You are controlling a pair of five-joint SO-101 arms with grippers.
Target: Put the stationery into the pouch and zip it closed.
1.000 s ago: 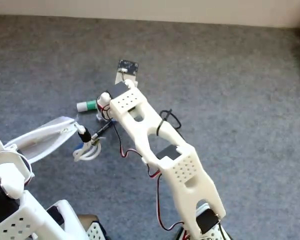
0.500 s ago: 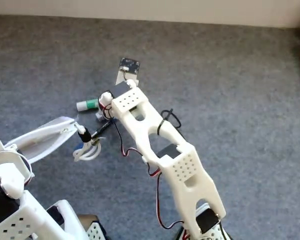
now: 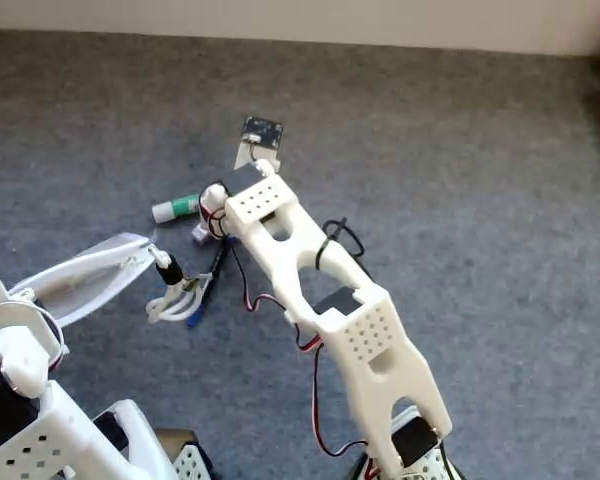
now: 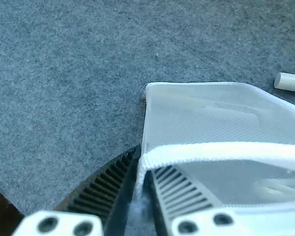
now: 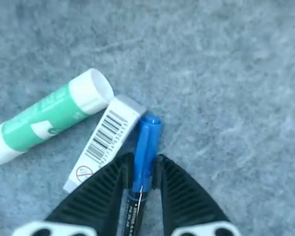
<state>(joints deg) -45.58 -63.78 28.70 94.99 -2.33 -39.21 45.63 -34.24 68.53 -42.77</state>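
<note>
Right claw (image 5: 143, 161) clenched on blue pen (image 5: 146, 142), pen's long axis in line with jaws, cap beside glue stick (image 5: 44, 118) on worktop (image 5: 236, 73). Pouch (image 4: 206, 118) lies leftward, rim pinched in left claw (image 4: 143, 177), mouth toward pen.

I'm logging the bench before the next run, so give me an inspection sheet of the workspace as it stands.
Surface: grey carpet-like cover, flat.
Job's things: white mesh pouch; blue pen; glue stick and small white block lying side by side on the cover.
Clutter: coiled white cable between the pouch and the pen.
Grippers: left gripper shut on the pouch's edge; right gripper shut on the pen.
Cables: wires hang loose along the right arm.
Surroundings: pale strip along the far edge.
</note>
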